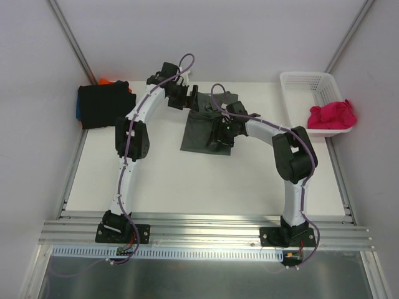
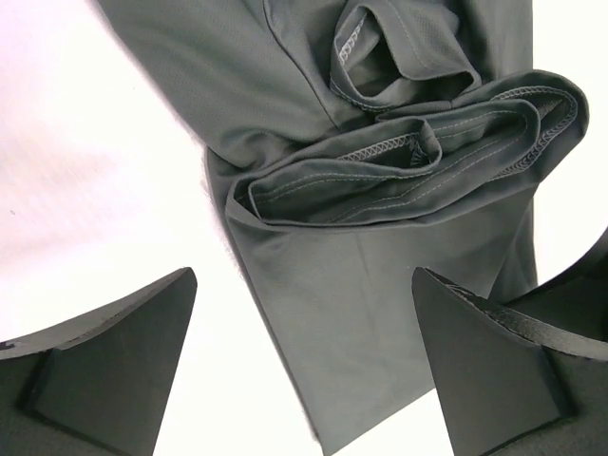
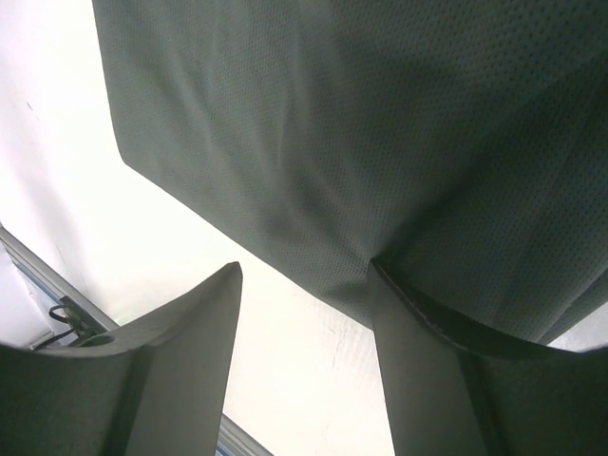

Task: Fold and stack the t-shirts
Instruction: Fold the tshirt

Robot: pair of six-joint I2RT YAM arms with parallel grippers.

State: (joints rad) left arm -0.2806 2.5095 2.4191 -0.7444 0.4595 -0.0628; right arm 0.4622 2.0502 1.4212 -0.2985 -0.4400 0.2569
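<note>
1. White desk: a dark grey t-shirt lies partly folded at its middle.
2. Left jaws gape wide over its bunched far end.
3. Right jaws stand apart at its edge.

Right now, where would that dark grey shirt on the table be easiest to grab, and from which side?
Probably the bunched stitched fold of the dark grey t-shirt, from straight above: it stands proud of the table in layers, while the rest lies flat. The open left gripper hangs close by it.
</note>
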